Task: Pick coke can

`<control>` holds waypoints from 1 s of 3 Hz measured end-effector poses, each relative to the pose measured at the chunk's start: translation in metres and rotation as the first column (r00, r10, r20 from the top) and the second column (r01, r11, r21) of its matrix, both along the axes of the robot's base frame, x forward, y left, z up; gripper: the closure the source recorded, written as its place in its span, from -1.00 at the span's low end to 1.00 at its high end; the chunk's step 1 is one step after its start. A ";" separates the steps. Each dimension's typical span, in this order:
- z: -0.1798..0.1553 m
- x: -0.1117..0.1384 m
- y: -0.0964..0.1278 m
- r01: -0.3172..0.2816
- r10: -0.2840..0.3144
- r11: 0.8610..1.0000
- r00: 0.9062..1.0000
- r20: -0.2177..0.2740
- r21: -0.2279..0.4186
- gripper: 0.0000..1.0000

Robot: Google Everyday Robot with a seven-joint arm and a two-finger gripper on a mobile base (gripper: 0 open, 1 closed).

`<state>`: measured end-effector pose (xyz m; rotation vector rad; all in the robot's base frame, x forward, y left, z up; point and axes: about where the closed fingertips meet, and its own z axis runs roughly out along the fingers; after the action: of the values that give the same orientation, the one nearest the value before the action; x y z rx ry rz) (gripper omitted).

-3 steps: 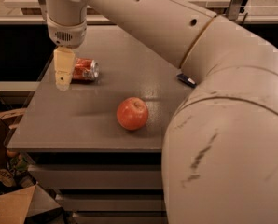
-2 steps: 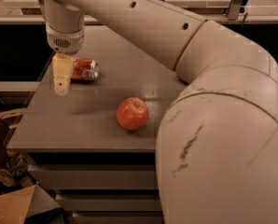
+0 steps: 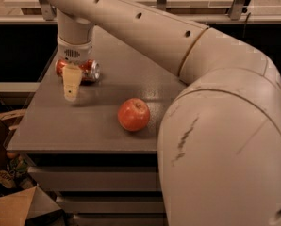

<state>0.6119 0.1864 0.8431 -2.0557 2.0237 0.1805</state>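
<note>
camera view | coke can (image 3: 90, 70): on its side at far-left of worktop (image 3: 84, 131), long axis left-right | pincer (image 3: 71, 92): pointing down, directly in front of can's middle, contact unclear; open or closed: cannot tell | apple (image 3: 133, 114): apart, to the right

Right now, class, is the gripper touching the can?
Cannot tell. In the camera view the gripper overlaps the can, hiding any contact or gap.
</note>
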 end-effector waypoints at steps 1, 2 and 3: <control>-0.004 0.003 -0.005 0.006 -0.006 1.000 1.000 -0.004 0.001 -0.03; 0.000 0.006 -0.007 0.008 -0.008 1.000 1.000 0.005 0.003 0.46; 0.016 0.012 -0.013 0.016 -0.017 1.000 0.999 0.032 0.015 0.92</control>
<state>0.6240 0.1732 0.8592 -2.0195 2.0138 0.1578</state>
